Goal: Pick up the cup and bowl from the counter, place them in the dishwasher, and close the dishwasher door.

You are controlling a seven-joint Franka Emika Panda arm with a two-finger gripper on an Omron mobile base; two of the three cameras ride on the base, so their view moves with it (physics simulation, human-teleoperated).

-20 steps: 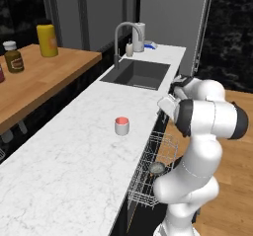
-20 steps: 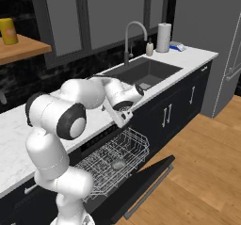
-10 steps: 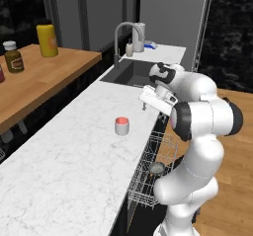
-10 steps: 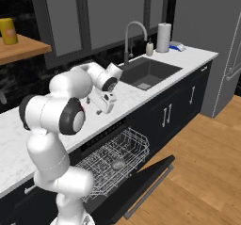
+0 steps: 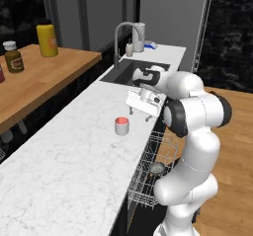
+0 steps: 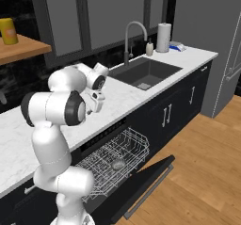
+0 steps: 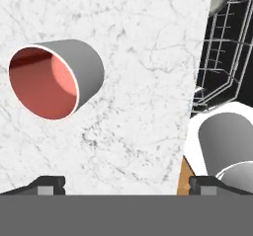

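The tool (image 5: 140, 112) hangs released, jaws wide, over the desk's (image 5: 74, 166) front edge above the dishwasher (image 6: 113, 160). The cup (image 5: 121, 126) stands upright and empty on the desk just inward of the tool, toward the back edge and a little farther from the sink (image 5: 129, 73). The bowl (image 5: 157, 168) already sits in the pulled-out rack (image 6: 136, 141); the dishwasher door (image 6: 141, 181) lies open.
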